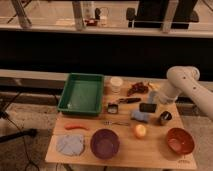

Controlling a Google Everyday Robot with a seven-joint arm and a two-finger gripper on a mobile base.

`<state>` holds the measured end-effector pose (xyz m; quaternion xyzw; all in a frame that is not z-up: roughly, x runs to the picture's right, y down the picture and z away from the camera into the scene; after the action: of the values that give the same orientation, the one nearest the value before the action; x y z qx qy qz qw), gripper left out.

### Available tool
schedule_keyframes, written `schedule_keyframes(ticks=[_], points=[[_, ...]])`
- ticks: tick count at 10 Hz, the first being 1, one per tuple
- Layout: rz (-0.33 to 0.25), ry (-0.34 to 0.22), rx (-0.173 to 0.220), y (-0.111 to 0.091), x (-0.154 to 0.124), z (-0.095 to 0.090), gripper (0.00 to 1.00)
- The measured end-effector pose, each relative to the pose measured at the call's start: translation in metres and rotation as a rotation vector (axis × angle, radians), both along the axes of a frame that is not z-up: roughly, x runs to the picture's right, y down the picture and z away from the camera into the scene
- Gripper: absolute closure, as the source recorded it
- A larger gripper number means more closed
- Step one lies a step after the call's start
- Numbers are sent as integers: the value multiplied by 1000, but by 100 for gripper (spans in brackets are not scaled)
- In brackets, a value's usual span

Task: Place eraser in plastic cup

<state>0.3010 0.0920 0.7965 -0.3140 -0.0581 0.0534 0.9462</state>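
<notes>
The eraser (pixel 147 107), a flat black block, hangs in my gripper (pixel 150 104) well above the table, right of centre. The gripper is shut on it and reaches down and to the left from the white arm (pixel 175 82) at the right. The pale blue plastic cup (pixel 152 95) stands just behind the eraser, partly hidden by the gripper and the arm's wrist. The eraser is beside and in front of the cup, not inside it.
A blue sponge pad (pixel 140 116) and a dark metal cup (pixel 165 118) sit just in front. Also there: a black-handled tool (pixel 129 100), cream cup (pixel 116 82), green tray (pixel 82 92), yellow fruit (pixel 140 130), purple bowl (pixel 105 143) and orange bowl (pixel 180 141).
</notes>
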Motion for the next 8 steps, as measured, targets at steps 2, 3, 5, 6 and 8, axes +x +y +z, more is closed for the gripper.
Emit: schedule_keyframes(ticks=[2,3,5,6,8], points=[[-25,4,40,-8,15,7,100],[-26,3,53,-10,20,9,100],[-14,6,82,-10,31,19,100],[-10,7,92,-10,35,22,100],[-3,10,106,-10,40,26,100]])
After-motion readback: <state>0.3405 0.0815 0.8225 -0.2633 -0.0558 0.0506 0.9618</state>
